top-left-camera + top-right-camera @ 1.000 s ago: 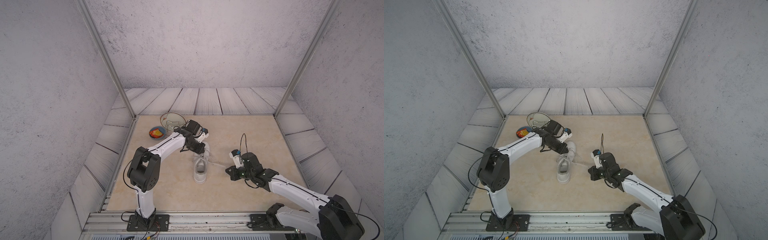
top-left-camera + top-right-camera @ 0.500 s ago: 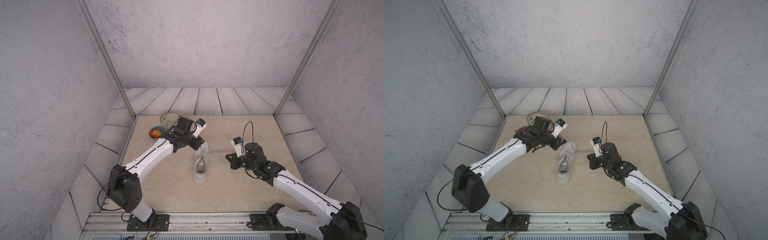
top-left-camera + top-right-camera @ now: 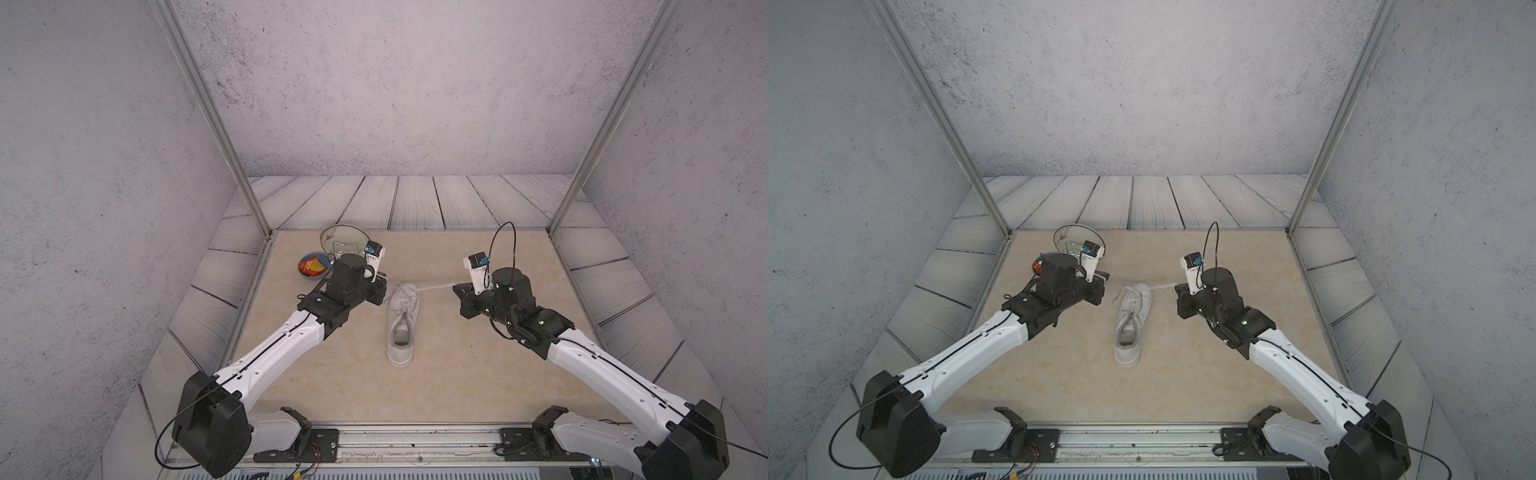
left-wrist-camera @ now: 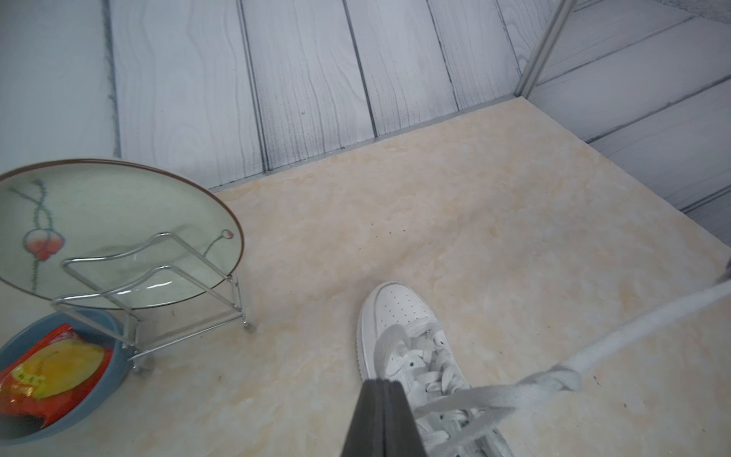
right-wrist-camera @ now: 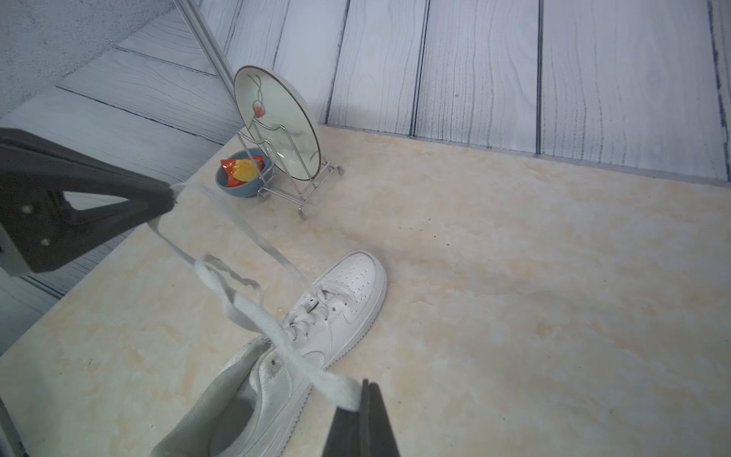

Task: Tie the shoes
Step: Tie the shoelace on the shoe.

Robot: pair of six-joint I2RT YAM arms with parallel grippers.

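The white shoe [image 3: 401, 328] [image 3: 1130, 326] lies mid-table, toe toward the back wall. My left gripper [image 3: 384, 289] [image 4: 383, 383] hovers beside its toe on the left, shut on a lace loop [image 4: 389, 344]. My right gripper [image 3: 457, 287] [image 5: 362, 387] is to the right of the toe, shut on the other lace [image 5: 336, 389] [image 3: 1163, 286]. That lace stretches nearly taut from the shoe. The two strands cross in a loose knot [image 5: 221, 277] [image 4: 561, 376] in the air above the eyelets. In the right wrist view the left gripper [image 5: 171, 194] pinches the lace at its tip.
A pale green plate [image 3: 344, 239] leans in a wire rack [image 4: 166, 316] at the back left. A blue bowl [image 3: 305, 277] with a red and yellow snack packet [image 3: 311, 266] sits beside it. Metal frame posts [image 3: 557, 224] stand at the back corners.
Both grippers have drawn apart with the laces. The left moved off the shoe toward the left, the right lifted and moved toward the back, pulling its lace straighter.
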